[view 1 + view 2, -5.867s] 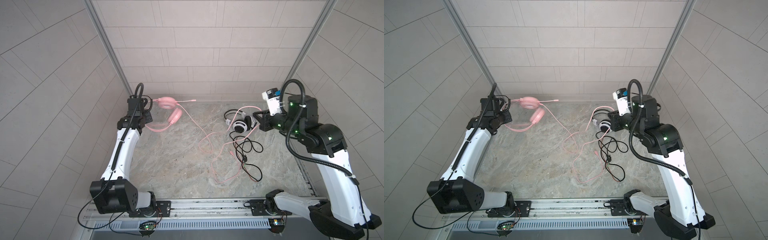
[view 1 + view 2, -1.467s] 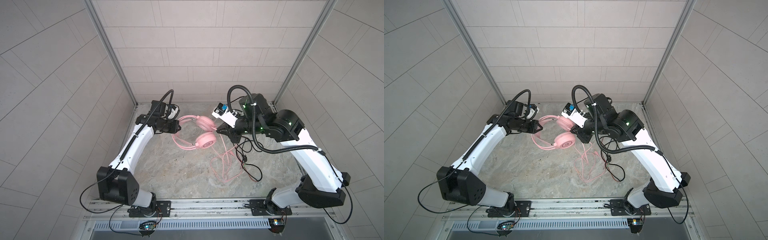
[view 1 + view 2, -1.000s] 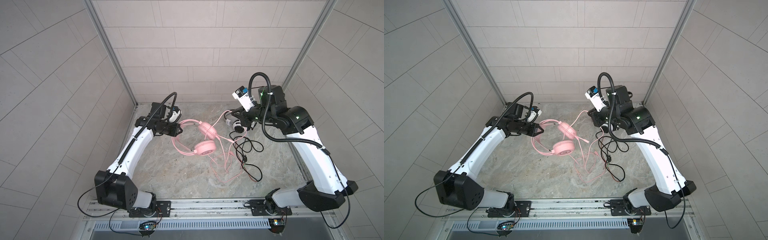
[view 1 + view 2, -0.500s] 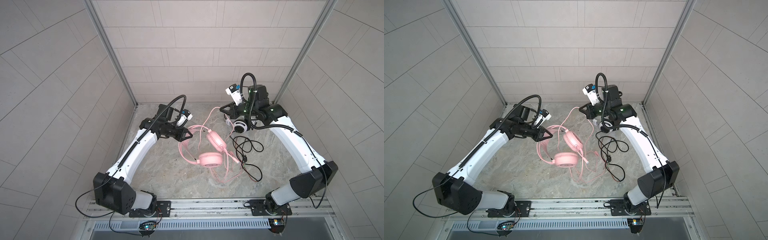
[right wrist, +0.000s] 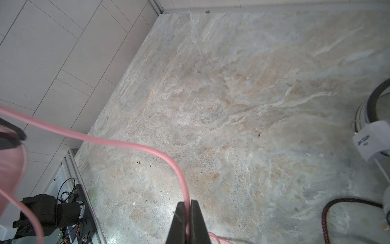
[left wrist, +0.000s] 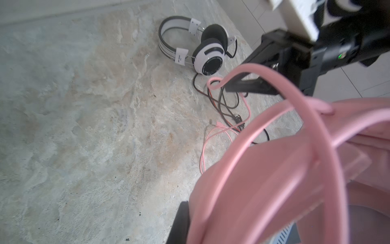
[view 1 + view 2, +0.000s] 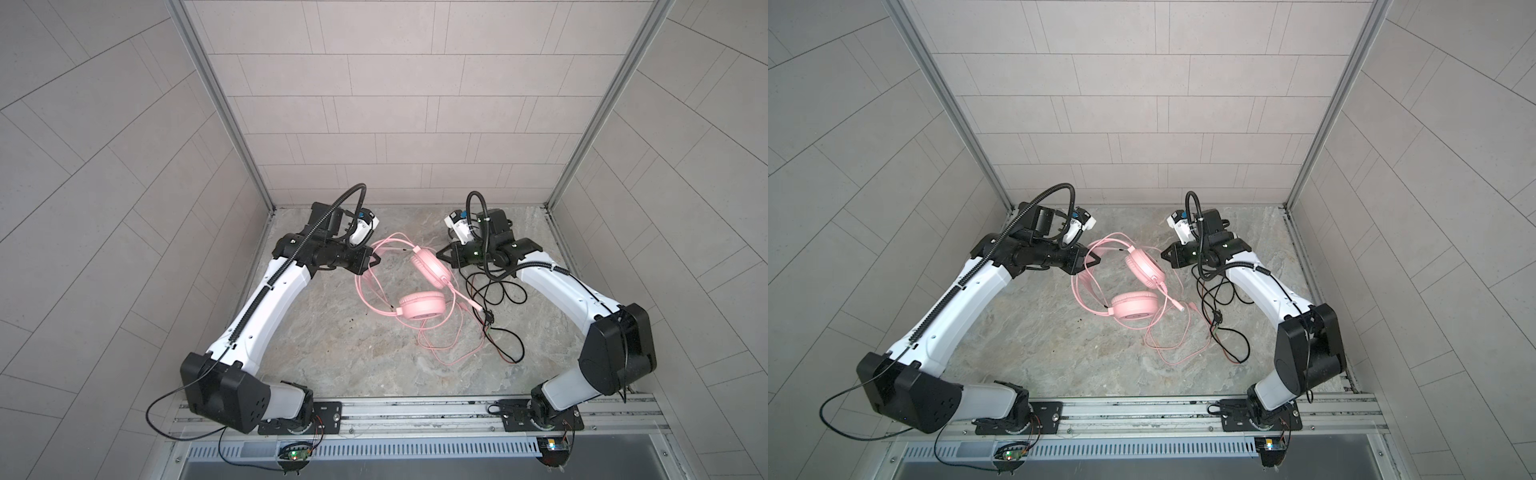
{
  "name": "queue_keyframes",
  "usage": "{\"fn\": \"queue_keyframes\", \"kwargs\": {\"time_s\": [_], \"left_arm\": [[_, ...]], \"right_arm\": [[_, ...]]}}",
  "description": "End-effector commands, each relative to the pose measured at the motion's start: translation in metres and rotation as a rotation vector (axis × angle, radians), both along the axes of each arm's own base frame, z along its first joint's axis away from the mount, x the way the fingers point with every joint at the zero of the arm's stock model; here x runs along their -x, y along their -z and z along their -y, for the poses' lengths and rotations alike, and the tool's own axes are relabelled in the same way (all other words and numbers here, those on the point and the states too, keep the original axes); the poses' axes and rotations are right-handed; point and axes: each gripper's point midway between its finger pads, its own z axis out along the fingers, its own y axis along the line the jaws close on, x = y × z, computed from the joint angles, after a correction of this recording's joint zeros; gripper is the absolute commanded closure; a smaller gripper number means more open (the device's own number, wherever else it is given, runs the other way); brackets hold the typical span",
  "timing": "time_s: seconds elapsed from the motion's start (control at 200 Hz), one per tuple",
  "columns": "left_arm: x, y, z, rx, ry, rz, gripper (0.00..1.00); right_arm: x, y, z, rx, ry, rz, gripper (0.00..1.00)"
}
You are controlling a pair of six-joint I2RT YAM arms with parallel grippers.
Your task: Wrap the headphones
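Observation:
The pink headphones [image 7: 423,305] hang above the middle of the table in both top views, ear cups low. My left gripper [image 7: 371,264] is shut on their pink headband [image 6: 263,190], which hides all but one finger [image 6: 180,221] in the left wrist view. My right gripper [image 5: 186,206] is shut on the pink cable [image 5: 126,144], right of the upper ear cup [image 7: 1144,266]. The cable loops from there over the headband. The white-and-black headphones [image 6: 207,57] lie beneath the right arm, hidden in both top views.
The black cable [image 7: 496,291] lies tangled on the table under the right forearm, crossed by slack pink cable [image 7: 449,353] in loose loops nearer the front. Tiled walls close in the left, back and right. A metal rail [image 7: 415,415] runs along the front edge.
My right gripper has come down and towards the front with the pink cable, and its arm has folded lower. The left gripper and pink headphones have barely shifted.

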Motion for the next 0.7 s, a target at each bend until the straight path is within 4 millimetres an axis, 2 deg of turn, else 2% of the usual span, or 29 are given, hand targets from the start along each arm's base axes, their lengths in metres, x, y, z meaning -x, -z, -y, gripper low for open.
{"fn": "queue_keyframes", "kwargs": {"time_s": [0.0,0.275,0.55,0.696], "left_arm": [[0.0,-0.062,-0.002,0.077,-0.042,0.136,1.0],[0.001,-0.114,-0.019,0.069,-0.136,0.253,1.0],[-0.003,-0.14,-0.037,0.128,-0.23,0.276,1.0],[-0.013,-0.152,-0.053,0.2,-0.31,0.284,1.0]], "right_arm": [[-0.005,-0.009,0.0,-0.059,0.039,0.057,1.0],[0.001,0.033,0.0,-0.062,0.085,-0.018,1.0],[0.012,0.076,0.023,0.051,0.178,-0.076,1.0],[0.019,0.088,0.024,0.055,0.18,-0.117,1.0]]}}
